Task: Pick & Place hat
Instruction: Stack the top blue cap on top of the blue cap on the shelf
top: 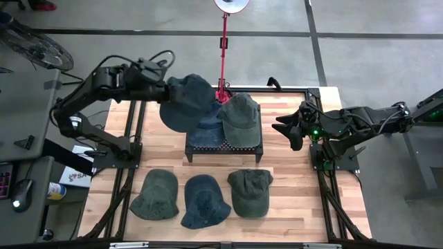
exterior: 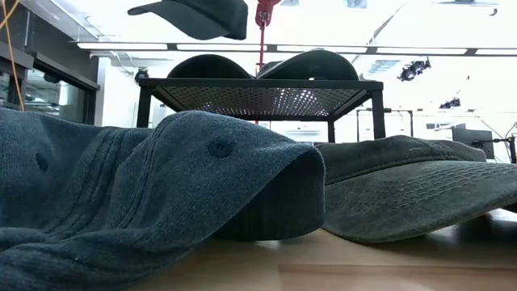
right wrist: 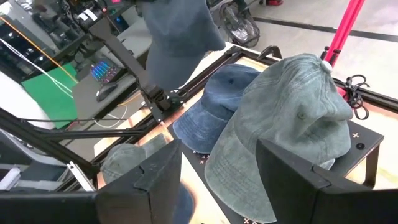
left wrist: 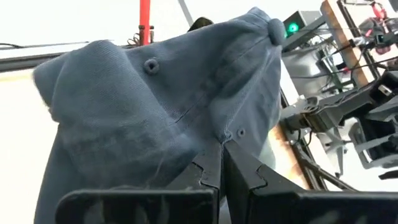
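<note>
My left gripper is shut on a blue cap held in the air over the left end of the black mesh rack. The low view shows this cap high above the rack. A blue hat and a green hat lie on the rack top. A green hat, a blue hat and another green hat rest on the table in front. My right gripper waits open at the rack's right side. My left gripper pinches a fold of the blue cap's crown cloth between its two fingers, next to an eyelet. It comes from the table's left, slanting downward. The cap is lifted clear of the rack and the table, and its crown drapes out beyond the fingertips.
A red pole with a white lamp head stands behind the rack. Black frame rails run along both table sides. Bare wood shows between the rack and the front row of hats.
</note>
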Motion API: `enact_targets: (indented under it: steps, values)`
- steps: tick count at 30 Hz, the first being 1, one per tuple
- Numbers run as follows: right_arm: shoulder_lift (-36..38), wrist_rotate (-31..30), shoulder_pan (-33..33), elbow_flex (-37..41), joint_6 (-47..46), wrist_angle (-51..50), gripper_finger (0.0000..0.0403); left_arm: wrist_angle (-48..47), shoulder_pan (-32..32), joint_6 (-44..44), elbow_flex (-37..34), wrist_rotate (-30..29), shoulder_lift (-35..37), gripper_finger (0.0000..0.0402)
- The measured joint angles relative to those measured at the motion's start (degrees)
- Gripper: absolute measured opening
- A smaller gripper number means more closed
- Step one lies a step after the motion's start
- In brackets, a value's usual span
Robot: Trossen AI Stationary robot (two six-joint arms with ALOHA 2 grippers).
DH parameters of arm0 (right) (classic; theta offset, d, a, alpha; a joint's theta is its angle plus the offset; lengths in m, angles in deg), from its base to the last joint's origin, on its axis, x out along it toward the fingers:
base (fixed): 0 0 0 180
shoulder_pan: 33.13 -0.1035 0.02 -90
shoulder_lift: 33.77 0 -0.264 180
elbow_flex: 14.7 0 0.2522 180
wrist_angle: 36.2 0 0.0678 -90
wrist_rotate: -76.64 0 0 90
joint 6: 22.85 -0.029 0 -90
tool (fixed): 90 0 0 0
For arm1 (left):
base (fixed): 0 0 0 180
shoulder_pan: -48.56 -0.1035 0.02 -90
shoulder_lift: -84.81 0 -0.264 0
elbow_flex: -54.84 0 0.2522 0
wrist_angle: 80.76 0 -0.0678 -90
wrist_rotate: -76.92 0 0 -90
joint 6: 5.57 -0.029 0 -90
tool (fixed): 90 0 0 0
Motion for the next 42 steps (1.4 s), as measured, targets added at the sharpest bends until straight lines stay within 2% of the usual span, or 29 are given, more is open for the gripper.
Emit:
enact_targets:
  steps: [14, 23, 36, 42]
  values:
    - [0.0, 0.1, 0.0, 0.0, 0.0, 0.0, 0.0200, 7.0, 8.6, 8.3, 0.0, -8.1, -6.7, 0.0000]
    - [0.0, 0.0, 0.0, 0.0, 0.0, -0.1, 0.0200, 13.3, 8.6, 10.7, -0.2, -13.5, -8.1, 0.0000]
    - [0.0, -1.0, 0.0, 0.0, 0.0, -0.3, 0.0200, 15.7, 9.9, 22.3, -8.1, -15.8, -7.7, 0.0000]
    - [0.0, -1.0, 0.0, 0.0, 0.0, -0.5, 0.0200, 18.2, 9.8, 23.1, -9.7, -16.3, -7.7, 0.0000]
